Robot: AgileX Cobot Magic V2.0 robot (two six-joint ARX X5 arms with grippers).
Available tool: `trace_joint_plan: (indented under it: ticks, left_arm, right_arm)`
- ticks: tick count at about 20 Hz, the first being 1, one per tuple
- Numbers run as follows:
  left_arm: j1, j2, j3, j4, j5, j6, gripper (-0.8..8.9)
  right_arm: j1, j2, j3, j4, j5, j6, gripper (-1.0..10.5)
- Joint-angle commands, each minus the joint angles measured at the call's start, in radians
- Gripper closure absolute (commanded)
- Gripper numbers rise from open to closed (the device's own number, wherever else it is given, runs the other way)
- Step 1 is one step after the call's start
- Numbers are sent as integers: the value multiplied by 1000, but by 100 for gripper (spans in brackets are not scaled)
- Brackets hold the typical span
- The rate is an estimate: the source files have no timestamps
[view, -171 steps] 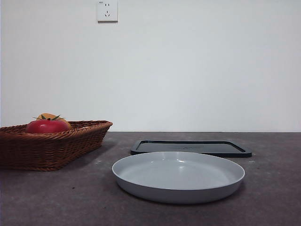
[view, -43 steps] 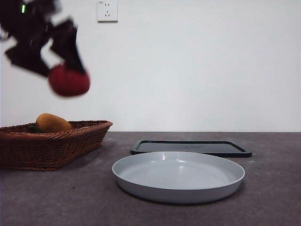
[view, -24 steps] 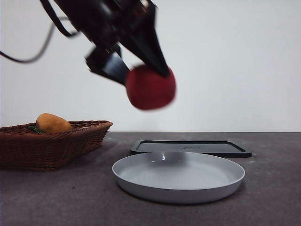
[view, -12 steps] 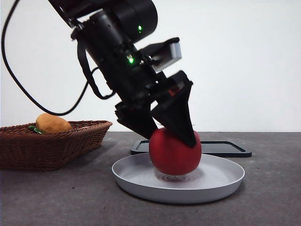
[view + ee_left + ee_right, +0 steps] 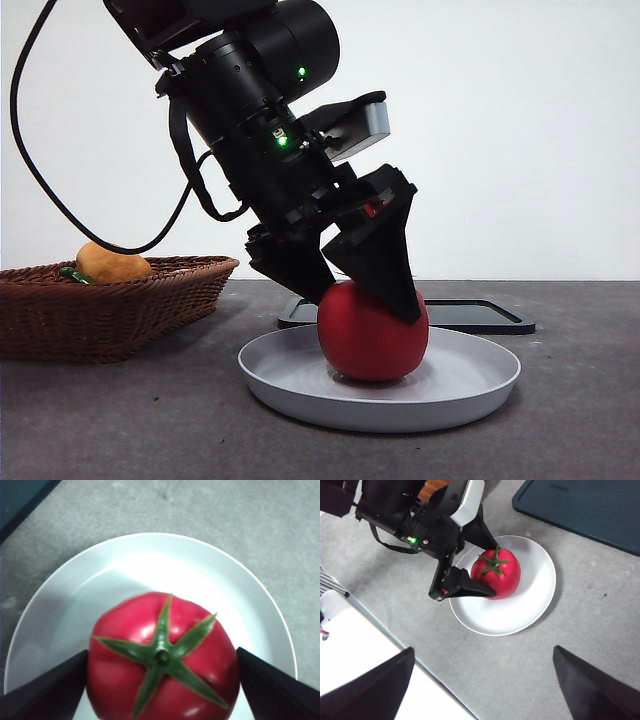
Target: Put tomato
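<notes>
Grey speckled desk [image 5: 120,420] ran from the near edge back to a plain white wall, and nearest to the viewer sat the shallow grey plate [image 5: 300,400], just right of centre. On its floor rested the tomato [image 5: 372,332], red and glossy, stem upward, its underside touching the plate. The left hand [image 5: 350,285] came down on it from the upper left, its two black jaws on opposite sides of the fruit; the left wrist view showed them spread around it, so the hand was letting go of the tomato. To the left, a little farther off, stood a wicker basket [image 5: 110,310] with an orange fruit [image 5: 110,263] lying in it. Beyond the plate lay a flat dark tray [image 5: 470,315], touching nothing. The right hand [image 5: 482,685] hung high over the near side of the desk with its jaws spread wide, holding nothing. By the look of things the placing step was almost done: the fruit was down and being let go. The next move would call for lifting the left hand straight up, so the round fruit was not nudged into a roll.
</notes>
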State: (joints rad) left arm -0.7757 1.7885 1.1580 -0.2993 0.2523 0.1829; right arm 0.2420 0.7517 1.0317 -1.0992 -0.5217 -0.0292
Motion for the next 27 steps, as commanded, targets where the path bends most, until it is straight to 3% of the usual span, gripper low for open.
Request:
trace_joint_plan:
  ticks: [1, 4, 14, 18, 22, 27]
  left_arm:
    - [-11, 26, 14, 7, -2, -18, 324]
    - [-11, 22, 14, 6, -2, -39, 250]
    - [22, -142, 14, -29, -24, -48, 250]
    - [67, -285, 14, -76, -24, -135, 251]
    - [109, -448, 14, -169, -24, -196, 252]
    - [178, -626, 14, -341, -23, -162, 252]
  right_arm:
    - [5, 5, 19, 6, -2, 2, 506]
    - [5, 5, 19, 6, -2, 2, 506]
    - [5, 5, 19, 6, -2, 3, 506]
    - [5, 5, 19, 6, -2, 4, 506]
    - [5, 5, 19, 6, -2, 6, 506]
    - [5, 5, 19, 6, -2, 2, 506]
